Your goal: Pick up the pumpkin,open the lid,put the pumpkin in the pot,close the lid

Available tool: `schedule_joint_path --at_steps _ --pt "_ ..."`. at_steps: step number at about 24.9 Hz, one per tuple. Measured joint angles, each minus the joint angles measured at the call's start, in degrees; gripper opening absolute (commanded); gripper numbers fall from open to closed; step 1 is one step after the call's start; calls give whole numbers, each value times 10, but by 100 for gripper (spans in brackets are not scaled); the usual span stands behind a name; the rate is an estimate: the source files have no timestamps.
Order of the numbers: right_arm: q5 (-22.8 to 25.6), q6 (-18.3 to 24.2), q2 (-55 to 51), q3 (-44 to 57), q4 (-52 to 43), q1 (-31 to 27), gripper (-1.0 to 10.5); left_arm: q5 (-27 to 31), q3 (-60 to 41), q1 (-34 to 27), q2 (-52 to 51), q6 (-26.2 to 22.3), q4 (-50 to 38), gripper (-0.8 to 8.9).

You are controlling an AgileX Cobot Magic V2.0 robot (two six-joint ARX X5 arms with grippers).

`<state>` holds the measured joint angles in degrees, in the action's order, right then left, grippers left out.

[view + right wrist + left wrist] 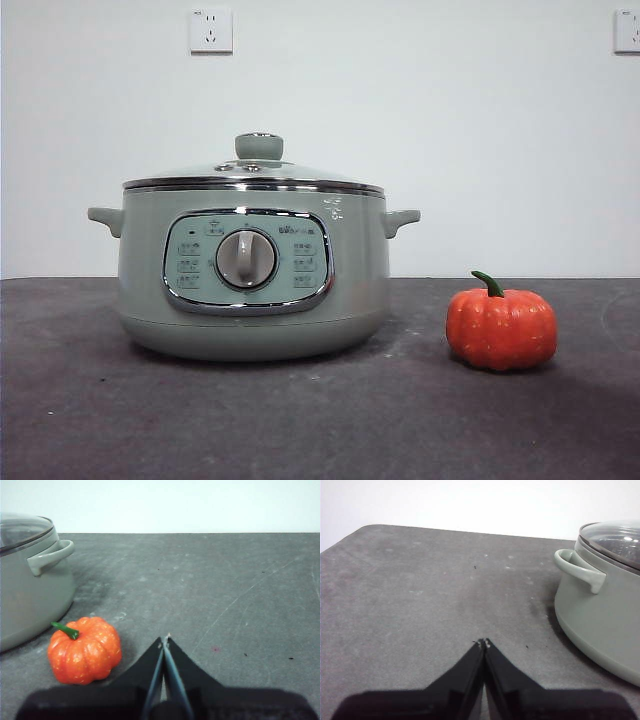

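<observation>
I see the pumpkin (501, 329) sitting on the dark table (300, 420), just beside the green pot (253, 270). The lid (254, 175) is on. My left gripper (483, 642) and right gripper (165, 639) are both pressed together, holding nothing.

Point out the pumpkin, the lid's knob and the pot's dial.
pumpkin (501, 330), front view, on the middle of its orange body.
lid's knob (259, 146), front view, on the knob's side.
pot's dial (245, 259), front view, on the dial's centre.
</observation>
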<state>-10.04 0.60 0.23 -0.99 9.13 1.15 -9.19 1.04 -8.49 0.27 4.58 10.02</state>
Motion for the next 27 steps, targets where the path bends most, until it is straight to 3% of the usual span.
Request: schedule_joint_path --at_steps 10,12,19,22,27 --pt "0 -5 0 0 0 0 -1 -28 0 0 0 9 -2 -5" --pt "-4 -28 0 0 -1 0 -1 -46 0 0 0 25 -3 -8" --pt "-5 -178 0 -10 0 0 -12 -97 38 0 2 81 14 -8" --pt "-4 -209 8 -50 0 0 -12 -106 95 0 4 95 29 -8" --pt "-5 -221 61 -158 11 0 -12 -150 188 0 56 101 74 -8"
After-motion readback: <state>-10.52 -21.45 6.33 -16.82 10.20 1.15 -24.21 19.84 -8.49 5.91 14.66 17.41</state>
